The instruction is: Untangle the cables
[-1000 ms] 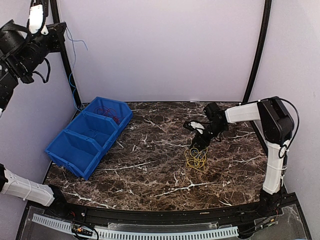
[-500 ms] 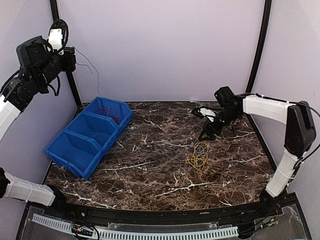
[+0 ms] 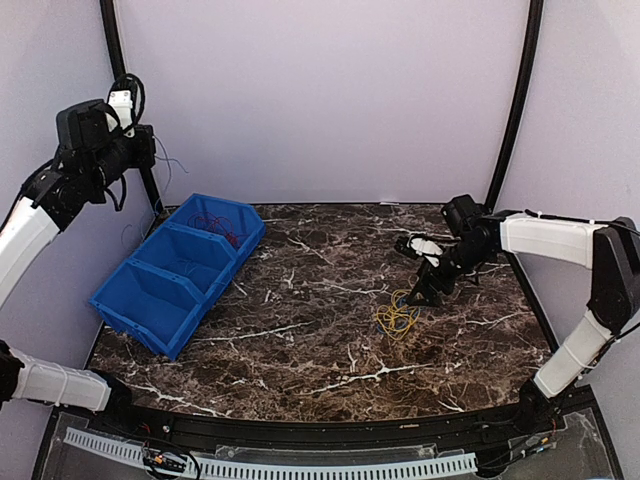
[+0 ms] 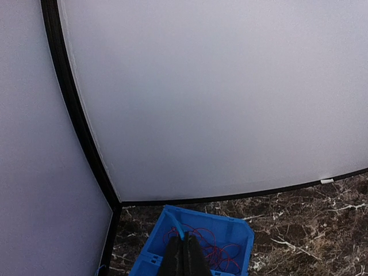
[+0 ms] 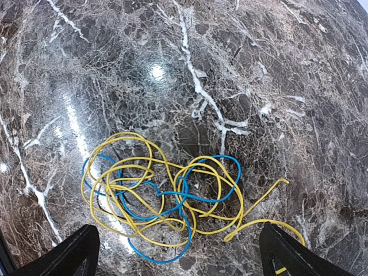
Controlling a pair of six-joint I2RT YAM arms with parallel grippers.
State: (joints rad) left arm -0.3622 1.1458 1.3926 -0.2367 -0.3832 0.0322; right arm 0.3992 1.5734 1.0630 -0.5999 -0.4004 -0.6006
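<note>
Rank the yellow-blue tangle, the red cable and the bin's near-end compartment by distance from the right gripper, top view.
From the right gripper:
1. Yellow-blue tangle, on the table just beside it.
2. Red cable, far left, in the blue bin's far compartment.
3. Near-end compartment, farthest left.

no readable text

no txt, nos., brand marks or signs legible in any view. only candidate: small white tag (image 4: 327, 181) on the black strip at the wall's foot, approx. 4 o'clock in the left wrist view. too small to tell if it carries print.
</note>
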